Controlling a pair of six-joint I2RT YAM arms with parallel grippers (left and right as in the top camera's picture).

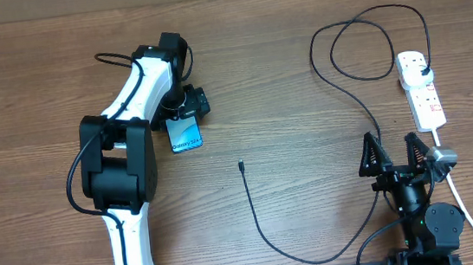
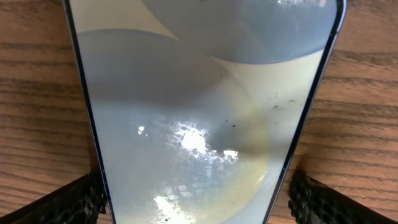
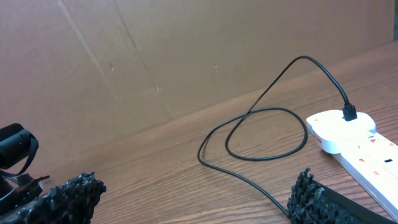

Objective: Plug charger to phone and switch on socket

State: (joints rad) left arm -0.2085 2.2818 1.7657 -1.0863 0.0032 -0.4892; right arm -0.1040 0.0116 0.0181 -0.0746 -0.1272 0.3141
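The phone (image 1: 186, 136) lies flat on the wooden table with its blue screen up, and it fills the left wrist view (image 2: 193, 106). My left gripper (image 1: 185, 118) is low over the phone's far end, open, with a finger on each side of its edges (image 2: 196, 196). The charger is a thin black cable (image 1: 268, 234). Its free connector tip (image 1: 240, 164) lies right of the phone, and its plug (image 1: 423, 68) sits in the white socket (image 1: 421, 90). My right gripper (image 1: 391, 154) stands open and empty beside the socket (image 3: 357, 140), with the cable (image 3: 249, 118) running beneath it.
The socket's thick white cord (image 1: 468, 210) runs off the near right edge past my right arm. The black cable makes a wide loop (image 1: 367, 46) at the back right. A cardboard wall (image 3: 155, 50) stands behind the table.
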